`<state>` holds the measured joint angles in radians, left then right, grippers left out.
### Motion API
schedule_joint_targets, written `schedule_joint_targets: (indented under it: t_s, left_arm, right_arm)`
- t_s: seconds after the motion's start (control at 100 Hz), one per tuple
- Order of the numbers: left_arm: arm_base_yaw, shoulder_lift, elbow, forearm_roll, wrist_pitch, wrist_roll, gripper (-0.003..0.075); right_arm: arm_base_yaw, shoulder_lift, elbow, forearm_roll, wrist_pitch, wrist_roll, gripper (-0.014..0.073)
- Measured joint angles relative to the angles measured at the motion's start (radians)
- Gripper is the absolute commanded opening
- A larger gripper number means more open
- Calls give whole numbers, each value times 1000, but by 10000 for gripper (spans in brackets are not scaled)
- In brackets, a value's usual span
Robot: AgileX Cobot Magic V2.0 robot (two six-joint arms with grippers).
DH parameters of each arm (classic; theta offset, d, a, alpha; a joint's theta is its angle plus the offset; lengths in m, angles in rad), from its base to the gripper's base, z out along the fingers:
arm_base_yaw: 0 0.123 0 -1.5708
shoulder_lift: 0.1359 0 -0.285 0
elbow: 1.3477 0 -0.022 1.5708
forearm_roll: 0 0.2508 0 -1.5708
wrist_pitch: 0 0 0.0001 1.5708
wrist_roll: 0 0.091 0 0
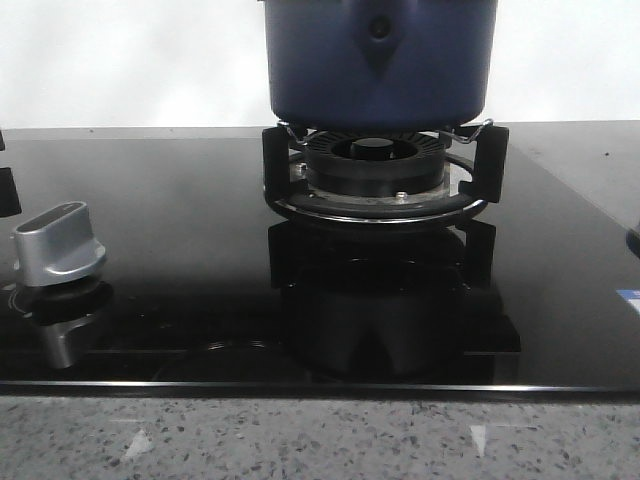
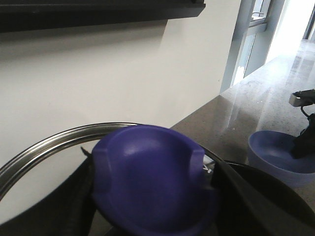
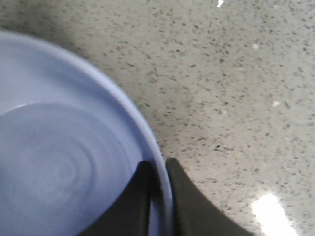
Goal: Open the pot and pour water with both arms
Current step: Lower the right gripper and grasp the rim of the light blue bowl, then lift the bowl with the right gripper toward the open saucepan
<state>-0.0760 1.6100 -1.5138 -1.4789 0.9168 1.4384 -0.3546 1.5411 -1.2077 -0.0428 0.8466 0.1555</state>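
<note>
At the far left of the front view a silver knob stands on the glossy black hob. Right of it the pot, dark blue and matt, rests above the black burner ring on its pan supports, top out of shot.

The left hand seems to hold a blue knob above a steel rim, probably a lid, though the close view leaves the grip unsure. The right hand is pinched narrow on the rim of a pale blue bowl resting on the speckled worktop.

The pot looks heavy and stiff, its smooth sides slippery; the riveted handle mount is the safer hold. The supports crowd its base; open room lies above and on the worktop to the right.
</note>
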Motion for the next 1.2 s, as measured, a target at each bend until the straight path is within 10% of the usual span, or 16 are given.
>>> schedule_joint_targets:
  t_s: [0.53, 1.2]
  left_arm:
    - [0, 0, 0, 0, -29, 0, 117]
    - [0, 0, 0, 0, -47, 0, 117]
  right_arm:
    - [19, -33, -32, 7, 73, -4, -74]
    - [263, 25, -569, 43, 365, -21, -63]
